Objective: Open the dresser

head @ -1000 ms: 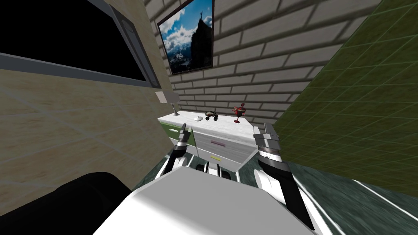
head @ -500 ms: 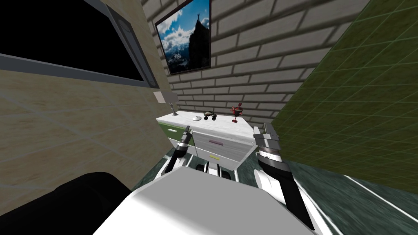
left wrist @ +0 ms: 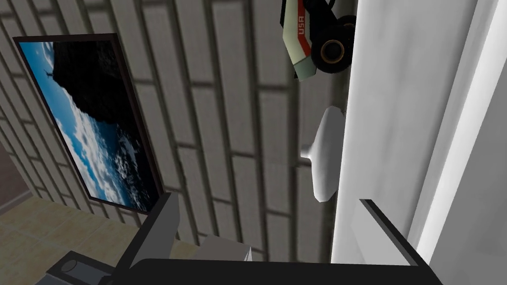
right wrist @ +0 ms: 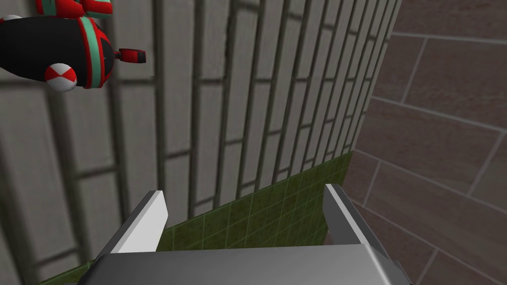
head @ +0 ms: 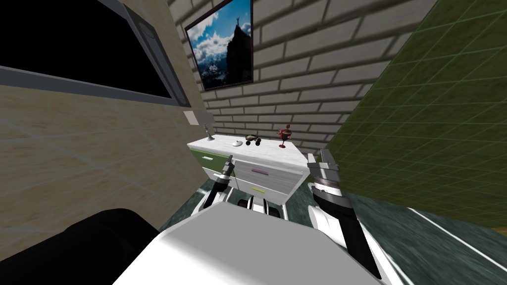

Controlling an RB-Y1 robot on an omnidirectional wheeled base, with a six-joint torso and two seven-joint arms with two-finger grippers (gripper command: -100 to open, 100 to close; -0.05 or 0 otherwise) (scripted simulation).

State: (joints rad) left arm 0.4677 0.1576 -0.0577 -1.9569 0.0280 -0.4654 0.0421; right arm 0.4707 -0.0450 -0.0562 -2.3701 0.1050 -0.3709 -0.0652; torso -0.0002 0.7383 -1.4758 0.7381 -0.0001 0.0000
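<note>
The dresser [head: 257, 152] stands against the brick wall ahead, with a white top, a green left section [head: 210, 159] and grey drawers. One drawer has a pink handle [head: 262, 171] and the one below it a yellow handle [head: 257, 189]. All drawers look closed. My left gripper [head: 229, 160] is open and empty, raised in front of the seam between the green section and the grey drawers. In the left wrist view the left gripper [left wrist: 277, 222] sits beside the edge of the dresser top [left wrist: 396, 123]. My right gripper [head: 319, 157] is open and empty near the dresser's right corner, also the right gripper [right wrist: 245, 217].
On the dresser top are a small lamp [head: 209, 129], a white dish [head: 237, 144], a toy car [head: 253, 141] and a red ornament [head: 284, 136]. A beige wall with a black window area [head: 74, 44] lies close on the left, and a green tiled wall [head: 421, 123] on the right.
My left gripper has swung slightly right and lower against the dresser front. The whole head view has shifted a little, so I have moved. The right arm holds its pose.
</note>
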